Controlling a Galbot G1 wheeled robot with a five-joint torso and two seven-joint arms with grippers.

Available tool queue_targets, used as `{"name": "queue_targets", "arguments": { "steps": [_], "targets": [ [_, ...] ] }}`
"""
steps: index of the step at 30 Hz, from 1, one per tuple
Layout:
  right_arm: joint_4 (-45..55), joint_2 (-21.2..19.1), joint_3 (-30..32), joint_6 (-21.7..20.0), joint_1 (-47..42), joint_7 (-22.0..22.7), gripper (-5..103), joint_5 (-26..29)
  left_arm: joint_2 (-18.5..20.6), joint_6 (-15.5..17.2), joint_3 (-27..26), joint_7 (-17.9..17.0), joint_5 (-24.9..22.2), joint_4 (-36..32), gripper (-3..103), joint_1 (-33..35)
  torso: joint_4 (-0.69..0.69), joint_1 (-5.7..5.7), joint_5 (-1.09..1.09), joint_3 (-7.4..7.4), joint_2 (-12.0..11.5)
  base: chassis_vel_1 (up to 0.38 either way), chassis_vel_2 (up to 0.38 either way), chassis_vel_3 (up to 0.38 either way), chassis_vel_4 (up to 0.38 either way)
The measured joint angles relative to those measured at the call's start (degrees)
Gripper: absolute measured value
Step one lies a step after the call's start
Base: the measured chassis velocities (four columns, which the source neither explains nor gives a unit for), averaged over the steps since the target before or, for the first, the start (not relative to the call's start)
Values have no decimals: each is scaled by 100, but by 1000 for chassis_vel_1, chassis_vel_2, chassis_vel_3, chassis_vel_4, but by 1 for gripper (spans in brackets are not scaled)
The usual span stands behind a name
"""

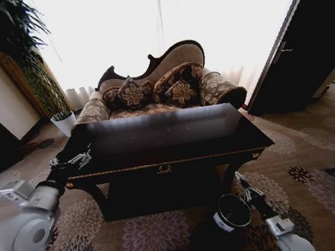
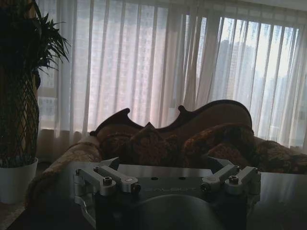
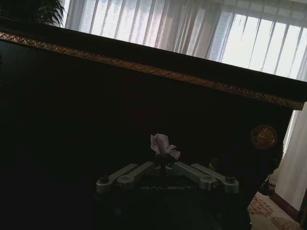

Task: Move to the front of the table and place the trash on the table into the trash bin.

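1. Paper first: the right gripper (image 3: 163, 160) is clenched on a small crumpled white wad (image 3: 163, 145), pinched between its fingertips so that most of it stands proud of them; in the head view this gripper hangs low before the table (image 1: 169, 140), below the gold trim, just beside the rim of the bin (image 1: 219, 220); whether it is squarely over the mouth we cannot tell.
2. Handling, as we judge it: the wad looks nearly weightless, soft and springy; it will crush rather than break, and it is not slippery, so a light pinch across its middle should do; the chief risk we see is that so light a thing clings to a pad on release or drifts past the rim.
3. The bin is a small black bucket with a pale rim and a white label, standing upright on the carpet, far shorter than the table; its mouth is open and faces up.
4. The left gripper (image 1: 74, 160) hovers over the table's left front corner, well above the top; its links are splayed wide in the left wrist view, so we read it as released and holding nothing.
5. Counts: one wad; one bin; one table; two grippers, one full and one free; one sofa (image 1: 157, 90) behind the table.
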Motion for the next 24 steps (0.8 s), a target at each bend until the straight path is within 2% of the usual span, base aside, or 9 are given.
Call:
{"name": "queue_targets", "arguments": {
  "steps": [13,17,24],
  "targets": [
    [-2279,546,-406,96,1142,62,0,-339,15,5,-194,19,16,-124,100,170,-1,0,1,0,0,0,0,0,0],
    [-2596,591,-408,69,1273,120,0,-391,25,5,-247,21,16,-135,100,202,0,0,0,0,0,0,0,0,0],
    [-2939,683,-389,-219,1400,547,0,-564,3,5,-257,25,19,-170,100,252,0,0,0,0,0,0,0,0,0]
  ]
}}
